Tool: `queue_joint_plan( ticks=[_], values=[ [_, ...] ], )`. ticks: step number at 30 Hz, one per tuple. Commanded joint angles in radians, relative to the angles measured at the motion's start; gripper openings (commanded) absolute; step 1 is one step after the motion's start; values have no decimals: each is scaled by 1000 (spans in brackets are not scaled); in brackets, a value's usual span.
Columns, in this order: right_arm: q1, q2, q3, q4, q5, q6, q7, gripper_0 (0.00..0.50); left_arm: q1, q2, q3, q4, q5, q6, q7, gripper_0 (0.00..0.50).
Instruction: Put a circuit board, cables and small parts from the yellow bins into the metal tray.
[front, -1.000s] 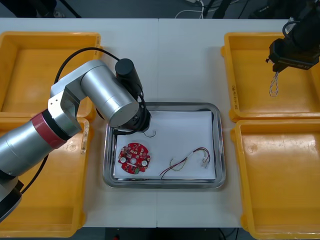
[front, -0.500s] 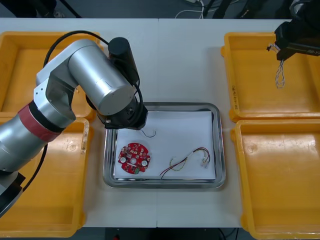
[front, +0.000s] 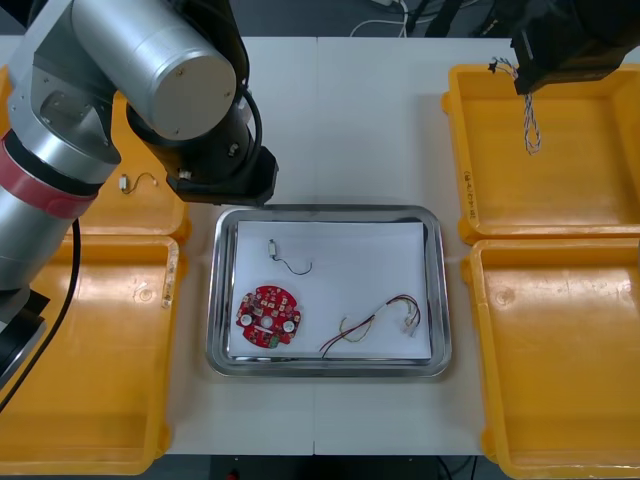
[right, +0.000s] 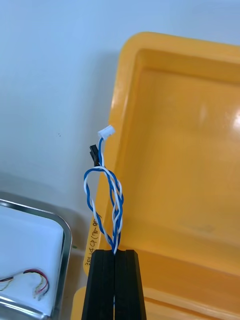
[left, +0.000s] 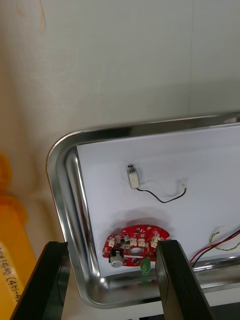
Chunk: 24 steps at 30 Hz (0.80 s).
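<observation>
My right gripper (right: 115, 252) is shut on a twisted blue and white cable (right: 111, 200). In the front view this cable (front: 528, 124) dangles over the inner edge of the far right yellow bin (front: 560, 215). My left gripper (left: 112, 244) is open with nothing in it, hovering above the metal tray's (left: 60, 155) far left corner. On the white lining of the tray (front: 440, 290) lie a red circuit board (front: 268, 316), a small metal part with a thin black wire (front: 273, 249) and a red and yellow cable (front: 380, 318).
The left arm's wrist (front: 220, 165) stands over the gap between the tray and the far left bin (front: 60, 150), and in that bin another small part with a wire (front: 135, 182) lies. Both near bins (front: 90, 400) (front: 560, 360) look bare inside.
The left arm has lifted and pulled back from the tray toward the far left, uncovering the small metal part on the lining. The right gripper has carried the cable left, toward the bin's inner edge.
</observation>
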Motion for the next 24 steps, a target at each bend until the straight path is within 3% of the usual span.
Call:
queue_joint_plan(
  ticks=[1,7,11,19,24],
  values=[
    [58,-14,98,-150,-35,4,51,0,-72,65,43,-14,16,9,-100,500],
    [103,-14,225,-296,-61,4,54,0,-111,107,91,74,44,9,-209,500],
    [133,-14,303,-372,-127,4,43,0,-137,125,123,146,44,9,-293,500],
    [167,-14,398,-435,-262,4,57,0,-150,171,173,278,3,9,-467,500],
    [198,-14,464,-481,-277,4,75,0,-150,190,195,344,-33,-31,-559,500]
  ],
)
